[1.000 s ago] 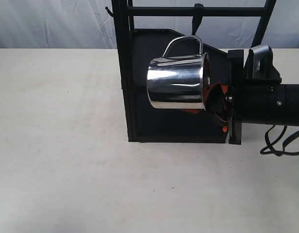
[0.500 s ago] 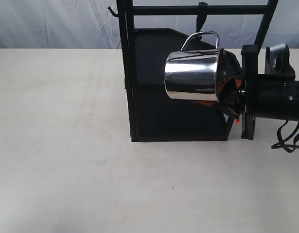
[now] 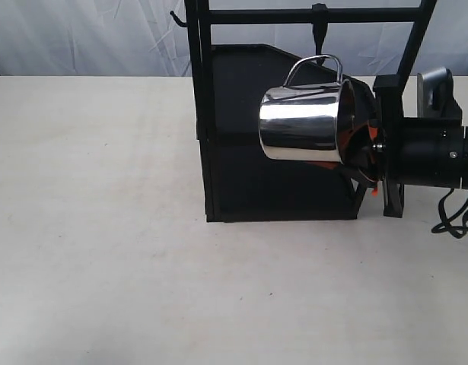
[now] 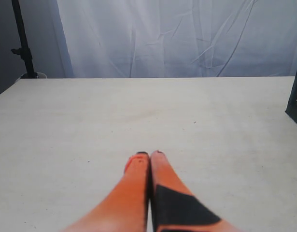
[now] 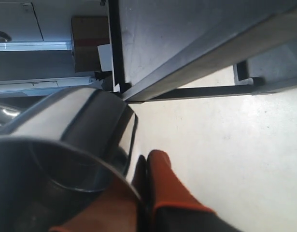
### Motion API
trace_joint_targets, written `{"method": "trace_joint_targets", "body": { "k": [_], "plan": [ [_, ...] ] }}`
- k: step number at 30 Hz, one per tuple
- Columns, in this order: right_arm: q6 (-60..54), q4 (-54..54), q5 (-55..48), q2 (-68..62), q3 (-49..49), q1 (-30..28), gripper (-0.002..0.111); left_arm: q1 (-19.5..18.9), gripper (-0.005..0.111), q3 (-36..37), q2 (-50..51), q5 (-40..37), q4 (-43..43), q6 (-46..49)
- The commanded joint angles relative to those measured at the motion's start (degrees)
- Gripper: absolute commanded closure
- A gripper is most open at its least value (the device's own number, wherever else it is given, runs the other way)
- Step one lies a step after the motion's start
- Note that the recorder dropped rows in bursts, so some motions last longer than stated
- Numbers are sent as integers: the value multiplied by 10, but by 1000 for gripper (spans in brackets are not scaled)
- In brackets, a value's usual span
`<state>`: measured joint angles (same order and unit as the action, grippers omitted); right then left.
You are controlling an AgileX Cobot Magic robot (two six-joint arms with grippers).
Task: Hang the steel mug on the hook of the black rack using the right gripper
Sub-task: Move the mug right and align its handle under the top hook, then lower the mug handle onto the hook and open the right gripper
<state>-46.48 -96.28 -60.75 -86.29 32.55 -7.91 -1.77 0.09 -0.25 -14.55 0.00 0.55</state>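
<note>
The steel mug (image 3: 302, 122) lies on its side in the air in front of the black rack (image 3: 199, 114), mouth toward my right gripper (image 3: 348, 156). Its looped handle (image 3: 316, 67) points up, its top over the flat hook (image 3: 319, 26) on the top crossbar; handle and hook meet. My right gripper is shut on the mug's wall, one orange finger inside the rim and one outside. The right wrist view shows the mug (image 5: 76, 121) against that gripper (image 5: 146, 169), with the rack's shelf (image 5: 187, 38) beyond. My left gripper (image 4: 149, 157) is shut and empty above the table.
A tiny curled hook (image 3: 175, 17) juts from the rack's left post. The rack's lower shelf (image 3: 279, 198) sits behind and below the mug. A pale table (image 3: 97, 228) spreads to the left and front. A black cable (image 3: 454, 217) trails under my right arm.
The right gripper has carried the mug to the right, bringing the handle onto the hanging hook. Over the last half second it has barely shifted.
</note>
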Motion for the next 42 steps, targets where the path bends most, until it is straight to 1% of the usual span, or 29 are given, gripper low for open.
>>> {"method": "trace_joint_targets", "body": {
  "k": [1,4,5,7,11,14,15,20,37,42],
  "plan": [
    [10,23,42,-3,-5,-6,109,3,107,-1,2,8,0,-1],
    [-5,23,36,-3,-5,-6,108,3,107,-1,2,8,0,-1],
    [-5,23,33,-3,-5,-6,105,3,107,-1,2,8,0,-1],
    [-5,23,26,-3,-5,-6,94,3,107,-1,2,8,0,-1],
    [0,20,15,-3,-5,-6,67,3,107,-1,2,8,0,-1],
    [0,20,1,-3,-5,-6,56,3,107,-1,2,8,0,-1],
    [0,20,-5,-3,-5,-6,55,3,107,-1,2,8,0,-1],
    [0,25,-42,-3,-5,-6,54,3,107,-1,2,8,0,-1],
    [1,29,-57,-1,-5,-7,54,3,107,-1,2,8,0,-1],
    [8,29,-46,14,-5,-7,54,3,107,-1,2,8,0,-1]
  ]
}}
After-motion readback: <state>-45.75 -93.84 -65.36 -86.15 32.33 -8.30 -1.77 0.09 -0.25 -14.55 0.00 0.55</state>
